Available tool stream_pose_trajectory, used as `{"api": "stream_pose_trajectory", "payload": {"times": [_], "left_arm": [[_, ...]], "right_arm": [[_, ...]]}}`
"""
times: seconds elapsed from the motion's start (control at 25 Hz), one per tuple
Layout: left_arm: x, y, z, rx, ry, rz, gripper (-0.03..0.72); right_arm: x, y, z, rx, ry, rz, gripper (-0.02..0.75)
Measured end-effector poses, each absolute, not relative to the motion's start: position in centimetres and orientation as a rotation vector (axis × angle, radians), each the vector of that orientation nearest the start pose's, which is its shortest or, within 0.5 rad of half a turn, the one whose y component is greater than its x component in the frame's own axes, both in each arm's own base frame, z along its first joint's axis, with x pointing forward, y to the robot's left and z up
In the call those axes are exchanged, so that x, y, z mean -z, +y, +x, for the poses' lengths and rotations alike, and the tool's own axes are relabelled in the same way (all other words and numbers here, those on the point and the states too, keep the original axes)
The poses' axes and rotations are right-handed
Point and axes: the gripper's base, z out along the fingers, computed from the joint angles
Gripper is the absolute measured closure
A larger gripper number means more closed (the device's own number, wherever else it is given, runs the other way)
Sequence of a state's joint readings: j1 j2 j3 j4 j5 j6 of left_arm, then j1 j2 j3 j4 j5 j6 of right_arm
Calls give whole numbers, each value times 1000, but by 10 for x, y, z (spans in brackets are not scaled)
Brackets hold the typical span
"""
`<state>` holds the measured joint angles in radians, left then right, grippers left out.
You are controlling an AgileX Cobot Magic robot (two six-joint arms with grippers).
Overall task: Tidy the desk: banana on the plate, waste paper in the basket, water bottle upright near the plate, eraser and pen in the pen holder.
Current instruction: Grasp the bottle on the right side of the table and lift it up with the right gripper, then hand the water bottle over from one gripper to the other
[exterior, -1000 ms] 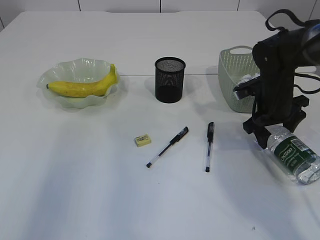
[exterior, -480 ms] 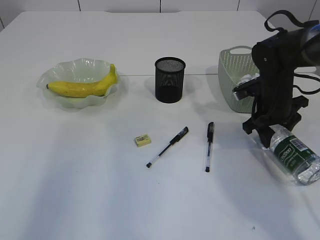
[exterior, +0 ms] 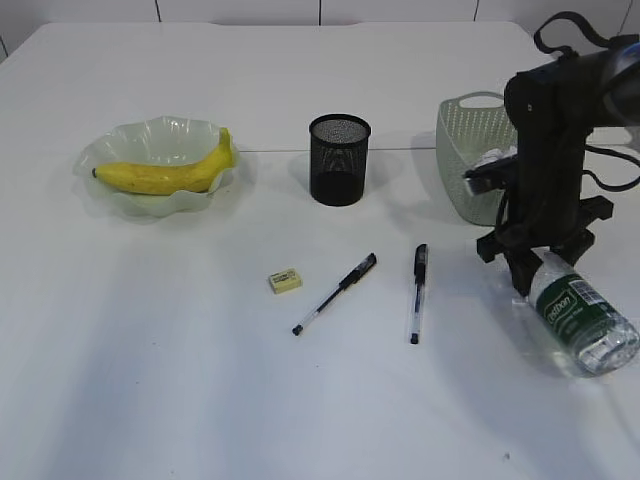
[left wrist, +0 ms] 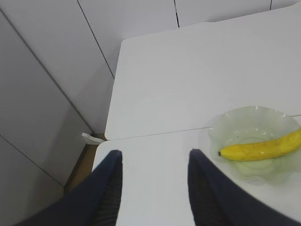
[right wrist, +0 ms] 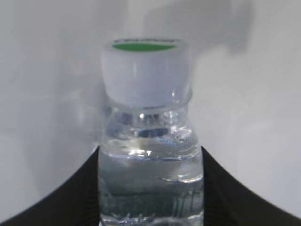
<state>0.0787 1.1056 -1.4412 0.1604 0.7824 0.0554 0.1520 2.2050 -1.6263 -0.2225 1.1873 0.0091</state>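
Observation:
The clear water bottle (exterior: 578,318) with a green label lies on its side at the right of the table. My right gripper (exterior: 530,278) points down at its neck end. In the right wrist view the dark fingers (right wrist: 80,188) press both sides of the water bottle (right wrist: 149,141) below its white cap, so my right gripper (right wrist: 149,155) is shut on it. The banana (exterior: 165,172) lies on the pale green plate (exterior: 100,150). A yellow eraser (exterior: 285,281) and two black pens (exterior: 337,293) (exterior: 418,292) lie in front of the black mesh pen holder (exterior: 340,160). My left gripper (left wrist: 154,153) is open and holds nothing.
The green basket (exterior: 462,160) stands behind the right arm, with a crumpled white thing (exterior: 490,160) in it that looks like waste paper. In the left wrist view the banana (left wrist: 263,148) and plate (left wrist: 235,122) lie right of the fingers, near the table's left edge.
The right jaws have come together onto the bottle's neck. The bottle has swung, its base moving left and toward the front edge. The left gripper has not moved.

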Motion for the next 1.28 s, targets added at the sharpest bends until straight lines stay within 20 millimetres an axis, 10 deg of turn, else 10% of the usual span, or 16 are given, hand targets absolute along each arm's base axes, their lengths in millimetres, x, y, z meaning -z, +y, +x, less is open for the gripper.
{"api": "stream_pose_trajectory", "payload": {"times": [0.68, 1.28], "left_arm": [[-484, 27, 211, -275, 1931, 12, 371], [-484, 27, 211, -275, 1931, 12, 371]], "right_arm": [[-190, 66, 444, 23, 3045, -302, 381], [-296, 100, 466, -440, 2651, -461, 381]]}}
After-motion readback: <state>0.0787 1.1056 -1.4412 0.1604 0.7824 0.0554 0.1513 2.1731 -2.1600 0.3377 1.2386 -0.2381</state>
